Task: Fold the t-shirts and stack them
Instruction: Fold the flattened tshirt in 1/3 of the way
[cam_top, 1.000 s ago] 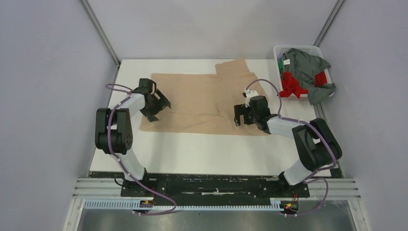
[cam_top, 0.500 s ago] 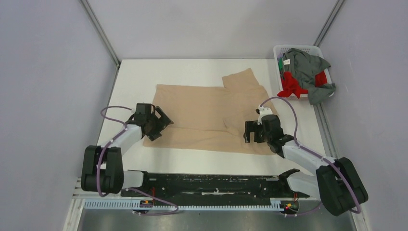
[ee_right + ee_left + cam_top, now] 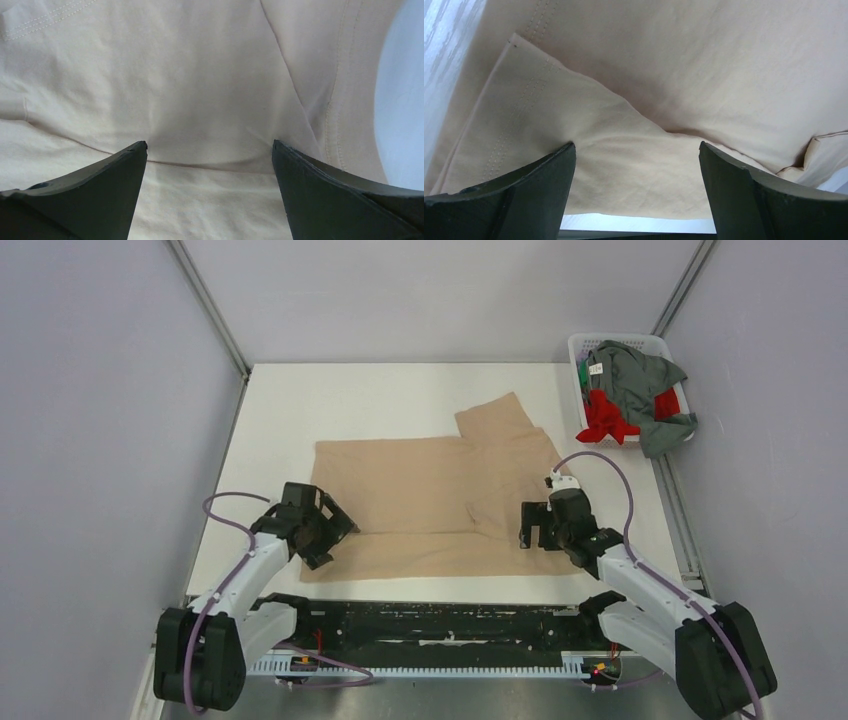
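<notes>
The large tan-beige t-shirt (image 3: 430, 490) lies on the white table (image 3: 380, 400) with its near side folded over, the fold close to the front edge and one sleeve pointing to the far right. My left gripper (image 3: 325, 530) is open, its fingers wide apart and down on the shirt's near-left corner (image 3: 599, 165). My right gripper (image 3: 535, 525) is open, its fingers resting on the cloth near the right sleeve seam (image 3: 200, 100). The grey-green t-shirt (image 3: 640, 380) and the red t-shirt (image 3: 605, 420) lie bunched in the basket.
The white lattice basket (image 3: 580, 345) stands at the far right corner, with cloth hanging over its right side. The black arm base rail (image 3: 440, 620) runs along the near table edge. Grey walls enclose the table on three sides.
Both arms have drawn back toward the near edge, and the tan shirt has slid with them toward the front of the table. Both grippers stay open.
</notes>
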Controlling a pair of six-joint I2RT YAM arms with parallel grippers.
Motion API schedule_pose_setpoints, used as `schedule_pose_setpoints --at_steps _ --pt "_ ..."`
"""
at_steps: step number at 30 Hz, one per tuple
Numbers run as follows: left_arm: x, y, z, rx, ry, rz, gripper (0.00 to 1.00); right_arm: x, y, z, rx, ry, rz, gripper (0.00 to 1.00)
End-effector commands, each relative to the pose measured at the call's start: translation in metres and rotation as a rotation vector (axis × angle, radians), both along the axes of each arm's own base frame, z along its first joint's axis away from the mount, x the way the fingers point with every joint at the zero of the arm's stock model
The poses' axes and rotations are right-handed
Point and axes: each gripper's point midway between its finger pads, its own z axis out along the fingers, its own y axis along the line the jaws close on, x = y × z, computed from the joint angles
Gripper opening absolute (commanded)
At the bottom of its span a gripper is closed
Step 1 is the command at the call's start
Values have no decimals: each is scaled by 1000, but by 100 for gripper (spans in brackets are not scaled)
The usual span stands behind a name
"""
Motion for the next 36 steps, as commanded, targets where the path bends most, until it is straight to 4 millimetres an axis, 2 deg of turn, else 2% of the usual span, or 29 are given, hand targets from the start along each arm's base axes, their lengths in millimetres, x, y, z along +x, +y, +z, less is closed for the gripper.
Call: schedule_pose_setpoints --at_steps 1,3,5,9,12,17,20,24,26,30,36 --pt "-45 18 -22 75 168 57 100 -56 -23 -32 -71 230 -53 98" --pt "-42 15 -19 55 146 57 100 -63 -23 -35 -58 248 -51 98" --pt "-40 11 -15 40 128 34 100 -64 -14 -32 -10 251 -34 98" --pt "-42 13 -9 47 120 36 100 -64 -12 -24 9 237 -51 98" --pt "-34 9 3 27 77 36 100 -51 -10 -10 -4 196 -17 98" --pt "-8 15 32 65 -25 39 100 -3 0 34 4 -9 23 98" --pt "22 27 56 141 -74 63 100 32 9 67 31 -152 15 98" --pt "71 35 83 211 -111 67 100 85 26 113 108 -340 -20 98" --pt "94 41 86 240 -96 77 100 108 40 127 142 -372 3 98" --pt "140 49 80 257 -76 99 100 162 66 143 107 -373 90 98" --pt "208 72 66 313 -36 144 99 242 81 125 31 -336 111 98"
